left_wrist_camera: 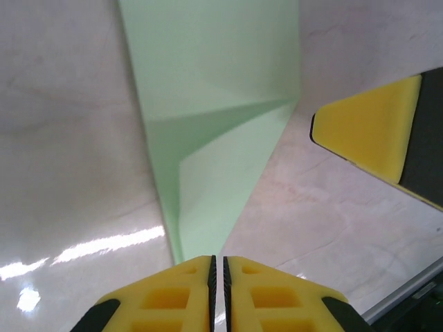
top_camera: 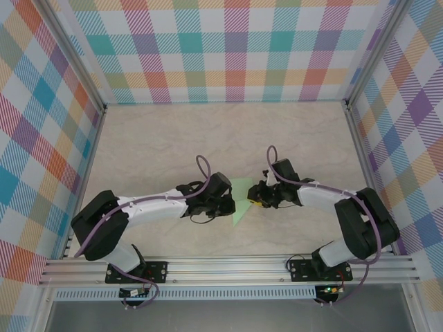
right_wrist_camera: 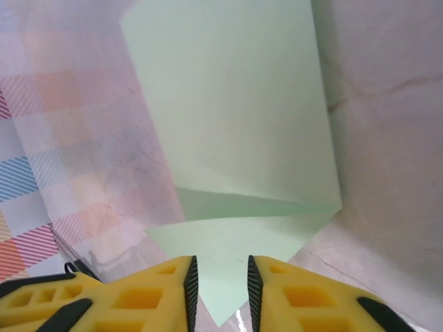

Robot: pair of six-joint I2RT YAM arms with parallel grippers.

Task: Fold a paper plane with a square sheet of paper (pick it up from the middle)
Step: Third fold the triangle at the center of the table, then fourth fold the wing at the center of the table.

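The sheet of paper [top_camera: 241, 208] is pale mint green and lies folded to a point on the table between my two grippers. In the left wrist view the paper [left_wrist_camera: 214, 104] narrows towards my left gripper [left_wrist_camera: 218, 263], whose jaws are shut to a hairline gap at the paper's tip. My left gripper [top_camera: 231, 203] sits at the paper's left edge. In the right wrist view a raised fold of the paper [right_wrist_camera: 235, 124] stands ahead of my right gripper [right_wrist_camera: 220, 268], which is open a little over a pointed corner. One of the right gripper's fingers [left_wrist_camera: 370, 128] shows beside the sheet.
The beige marbled table [top_camera: 173, 138] is walled by checked panels [top_camera: 235, 48] at the back and both sides. An aluminium rail [top_camera: 228, 266] runs along the near edge, at the bases of both arms, and also shows in the left wrist view as the rail [left_wrist_camera: 408, 297].
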